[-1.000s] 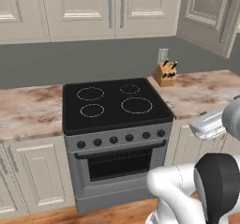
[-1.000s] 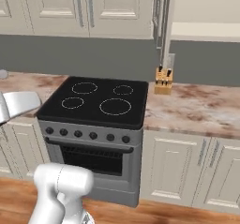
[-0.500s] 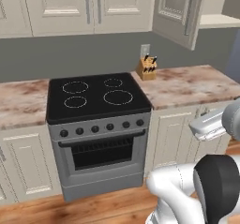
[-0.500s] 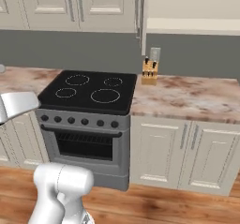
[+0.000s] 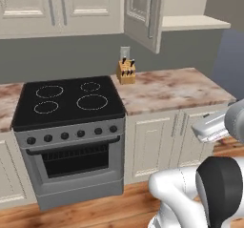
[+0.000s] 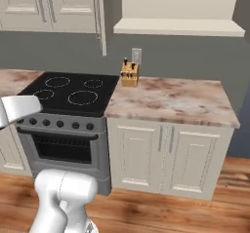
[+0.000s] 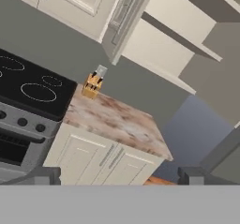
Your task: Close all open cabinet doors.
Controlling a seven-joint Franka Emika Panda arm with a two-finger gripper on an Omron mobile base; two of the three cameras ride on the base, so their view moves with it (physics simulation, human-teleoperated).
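Observation:
One tall cream cabinet door point(image 5: 142, 13) stands open, swung out from the wall over the counter, its grey bar handle point(image 5: 154, 10) facing left. In the right base view this open door point(image 6: 101, 17) shows nearly edge-on beside the bare cupboard shelf point(image 6: 178, 27). The hand view has the open door point(image 7: 123, 18) at the top, far off. To its left the other wall-cabinet doors point(image 5: 90, 5) lie shut. My gripper point(image 7: 119, 176) is open with nothing between its fingers, well short of the door.
A black-topped stove point(image 5: 66, 100) with an oven below stands at the left. A wooden knife block point(image 5: 126, 72) sits on the marble counter point(image 5: 176, 88) under the open door. Shut base cabinets point(image 6: 166, 154) and wood floor point(image 6: 185, 212) lie below.
The whole scene has slid left in both base views, so the base has driven right. The open door and right counter now sit nearer the middle. The gripper stays open.

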